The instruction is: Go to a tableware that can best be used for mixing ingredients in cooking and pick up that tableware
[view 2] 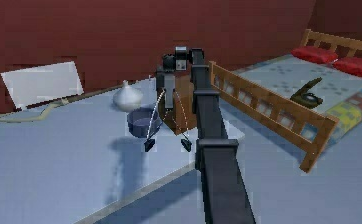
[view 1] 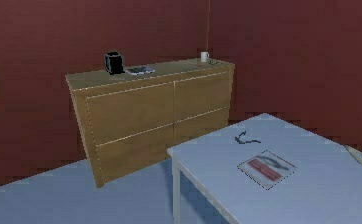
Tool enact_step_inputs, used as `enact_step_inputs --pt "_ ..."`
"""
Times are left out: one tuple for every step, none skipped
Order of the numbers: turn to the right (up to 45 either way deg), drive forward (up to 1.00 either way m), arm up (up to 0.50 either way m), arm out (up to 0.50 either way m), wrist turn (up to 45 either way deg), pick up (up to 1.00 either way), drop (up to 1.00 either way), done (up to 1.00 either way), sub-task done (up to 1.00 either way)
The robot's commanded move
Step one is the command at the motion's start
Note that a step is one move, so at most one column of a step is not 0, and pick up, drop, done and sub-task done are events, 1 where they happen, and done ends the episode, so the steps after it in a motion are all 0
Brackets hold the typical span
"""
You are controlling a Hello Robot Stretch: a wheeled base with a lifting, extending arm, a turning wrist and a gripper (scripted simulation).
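The arm (view 2: 221,165) reaches out over the table (view 2: 49,150). At the end effector (view 2: 167,142) sits a bluish bowl (view 2: 139,122) on the table, and the fingers stand open, holding nothing. The grasp probably needs a square seat on the rim, then a straight lift clear of the white vase (view 2: 129,96) just beyond.

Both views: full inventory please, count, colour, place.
dresser: 1, wood brown, against red wall
item: 1, black, dresser top
mug: 1, white, dresser top
table: 1, pale, forward view's lower right
booklet: 1, red-white, on table
bed: 1, wooden frame, arm side view's right
pillows: 2, red, on bed
bowl: 1, bluish, pale tabletop
vase-like thing: 1, whitish, beside bowl
arm: 1, dark, bottom edge
pincer: 1, dark, near bowl; open, holding nothing
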Motion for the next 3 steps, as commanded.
enact_step_inputs --pt "0.0 0.0 0.0 0.0 45.0 0.0 0.0 0.0 0.0" --pt "0.0 0.0 0.0 0.0 45.0 0.0 0.0 0.0 0.0" --pt "0.0 0.0 0.0 0.0 39.0 0.0 0.0 0.0 0.0"
